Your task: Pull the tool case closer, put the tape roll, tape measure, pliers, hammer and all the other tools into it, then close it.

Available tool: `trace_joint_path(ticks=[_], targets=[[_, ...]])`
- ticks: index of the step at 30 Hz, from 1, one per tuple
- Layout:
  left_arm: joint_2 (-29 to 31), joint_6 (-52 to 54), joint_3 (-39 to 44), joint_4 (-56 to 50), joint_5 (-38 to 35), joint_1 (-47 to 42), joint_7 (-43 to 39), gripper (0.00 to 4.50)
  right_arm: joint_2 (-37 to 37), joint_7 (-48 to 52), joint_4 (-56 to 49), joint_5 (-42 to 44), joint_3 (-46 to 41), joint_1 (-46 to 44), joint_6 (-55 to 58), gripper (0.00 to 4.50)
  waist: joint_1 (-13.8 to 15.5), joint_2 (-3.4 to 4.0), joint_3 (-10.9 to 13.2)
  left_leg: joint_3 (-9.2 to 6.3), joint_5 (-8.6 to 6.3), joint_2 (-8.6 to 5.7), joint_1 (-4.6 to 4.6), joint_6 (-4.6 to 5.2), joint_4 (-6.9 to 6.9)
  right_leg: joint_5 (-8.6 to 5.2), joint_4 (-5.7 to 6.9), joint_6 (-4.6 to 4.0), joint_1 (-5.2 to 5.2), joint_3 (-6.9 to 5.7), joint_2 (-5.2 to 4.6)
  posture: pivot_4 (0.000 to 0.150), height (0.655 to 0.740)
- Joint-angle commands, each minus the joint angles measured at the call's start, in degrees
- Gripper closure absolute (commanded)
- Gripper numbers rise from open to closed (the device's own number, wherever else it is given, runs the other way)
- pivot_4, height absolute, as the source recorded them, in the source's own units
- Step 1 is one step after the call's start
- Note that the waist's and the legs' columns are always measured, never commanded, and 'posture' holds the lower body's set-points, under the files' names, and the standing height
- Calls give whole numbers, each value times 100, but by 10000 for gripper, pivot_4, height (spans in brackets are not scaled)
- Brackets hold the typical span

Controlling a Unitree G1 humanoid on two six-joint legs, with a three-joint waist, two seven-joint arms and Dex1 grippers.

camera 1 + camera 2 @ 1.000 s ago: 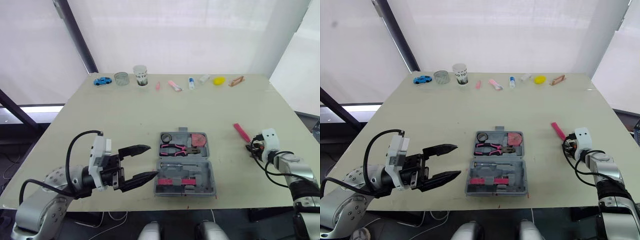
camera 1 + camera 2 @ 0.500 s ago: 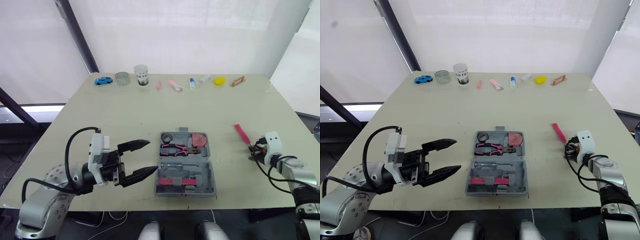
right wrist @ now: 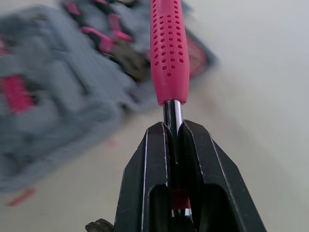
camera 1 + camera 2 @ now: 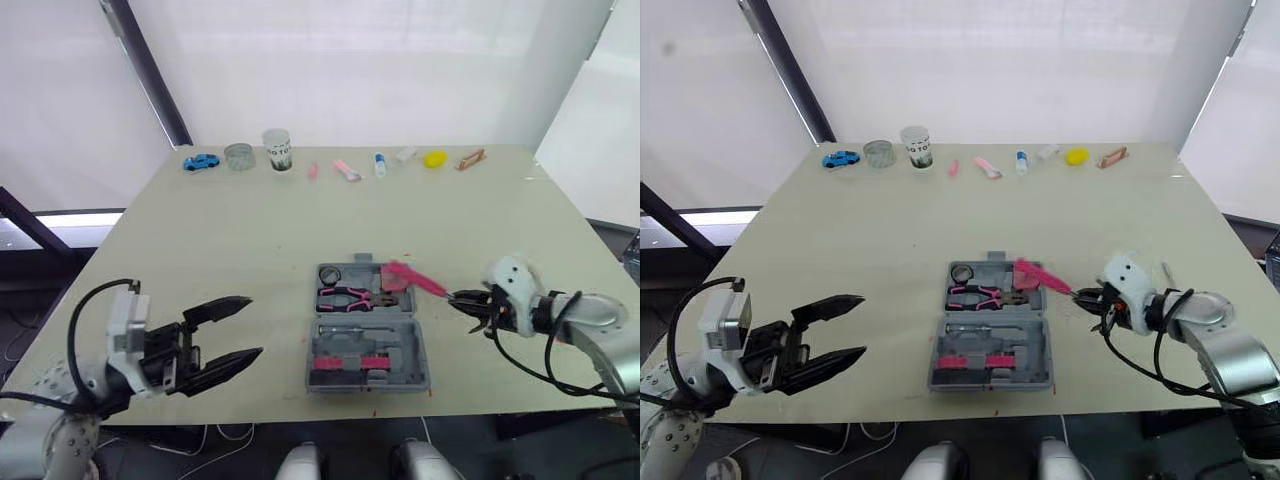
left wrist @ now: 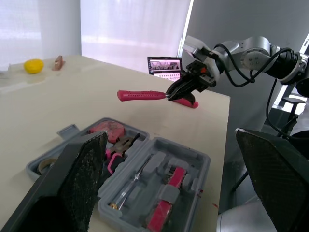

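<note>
Pink-handled tool [image 4: 412, 279] hangs over the right edge of the open grey tool case [image 4: 421, 352] at the middle of the table's [image 4: 250, 230] front edge, its metal shaft clamped in the right gripper [image 4: 462, 299], while the left gripper [image 4: 255, 326] gapes wide near the front-left corner.

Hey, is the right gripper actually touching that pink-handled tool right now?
Touching. In the right wrist view the right gripper is clamped on the metal shank of the pink-handled tool, with no gap on either side.
</note>
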Motion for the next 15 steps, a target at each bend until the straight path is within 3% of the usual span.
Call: trace_joint_path(ticks=[1,8,15], targets=[[285,-149,444,504,-17,167,-541,0,-455,668,-1282,-56,1015,-807,591,44575,-19,-12,26,1,0,-2,-3,0,1,1,0,-1,-2,2,-4,1500,7400],[644,-314,560,1046,188,200,-1112,0,-490,1066,-1319,-580,2410,-1955,1137,44575,-19,-24,39,-10,0,21,-9,0,0,12,1,-22,-19,-2,-10,1500,7400],[642,-273,446,822,297,156,-1023,0,299,914,-654,-1137,3360,-2638,1443,44575,-39,-43,52,-9,0,20,-13,-1,0,14,2,-24,-25,-2,-19,1500,7400]])
